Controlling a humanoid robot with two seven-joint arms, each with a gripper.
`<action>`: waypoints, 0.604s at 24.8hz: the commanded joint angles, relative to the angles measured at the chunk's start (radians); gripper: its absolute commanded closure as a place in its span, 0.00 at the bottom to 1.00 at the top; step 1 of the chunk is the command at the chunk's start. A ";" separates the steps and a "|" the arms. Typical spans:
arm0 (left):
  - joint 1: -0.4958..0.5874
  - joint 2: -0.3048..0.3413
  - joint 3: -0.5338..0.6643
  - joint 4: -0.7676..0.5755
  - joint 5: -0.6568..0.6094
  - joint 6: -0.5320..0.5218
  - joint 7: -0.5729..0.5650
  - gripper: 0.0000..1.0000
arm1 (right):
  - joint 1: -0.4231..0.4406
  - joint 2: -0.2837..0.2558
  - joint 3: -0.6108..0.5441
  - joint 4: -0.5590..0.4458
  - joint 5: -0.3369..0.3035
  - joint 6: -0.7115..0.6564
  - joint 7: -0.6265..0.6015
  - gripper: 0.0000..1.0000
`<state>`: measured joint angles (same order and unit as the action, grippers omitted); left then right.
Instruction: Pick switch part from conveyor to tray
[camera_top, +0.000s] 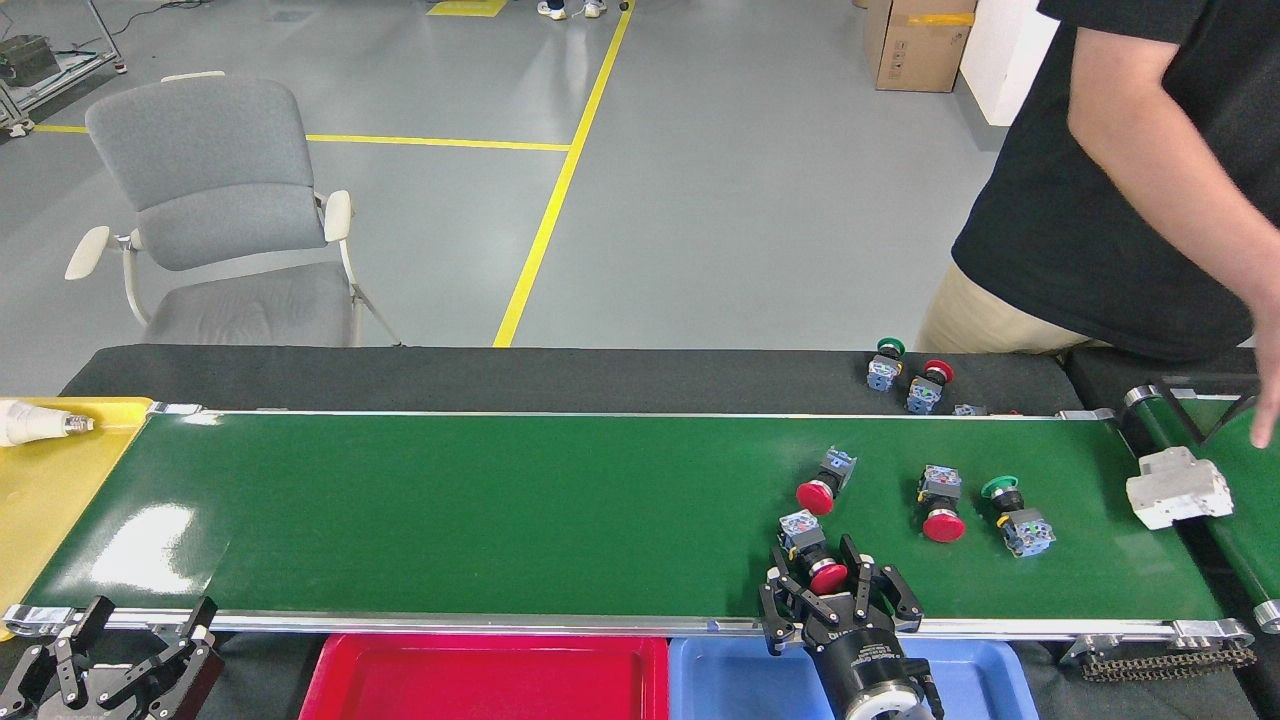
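Industrial workshop or factory floor. Evidence before me: a green conveyor (500, 510) with metal side rails, a grey sealed concrete floor (720, 200) marked with yellow lane lines (555, 190), cardboard boxes (915, 45) against a wall, and coloured sorting trays (480, 680).

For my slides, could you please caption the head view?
Right gripper closing on a red-capped switch part on the conveyor, above the blue tray.

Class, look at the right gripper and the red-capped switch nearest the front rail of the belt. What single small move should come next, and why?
Probably finish closing the right gripper on the red-capped switch. Its fingers already sit either side of the red cap, near the front rail of the conveyor, with the blue tray just below for the drop. The left gripper waits far off.
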<state>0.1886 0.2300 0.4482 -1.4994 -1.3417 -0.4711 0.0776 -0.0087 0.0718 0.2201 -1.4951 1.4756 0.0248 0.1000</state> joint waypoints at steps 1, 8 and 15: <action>-0.008 0.008 0.004 -0.013 -0.002 0.002 0.004 0.00 | -0.013 -0.018 0.025 -0.022 -0.005 -0.081 0.001 0.87; -0.005 0.009 0.003 -0.016 -0.001 0.000 0.002 0.00 | -0.024 -0.010 0.065 -0.077 -0.009 -0.642 -0.005 0.81; -0.026 0.012 -0.026 -0.012 -0.002 -0.001 0.002 0.00 | -0.039 0.060 0.159 -0.034 -0.011 -0.787 0.001 0.00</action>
<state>0.1733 0.2305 0.4225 -1.5002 -1.3417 -0.4696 0.0770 -0.0343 0.1274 0.3771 -1.5234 1.4698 -0.7414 0.1078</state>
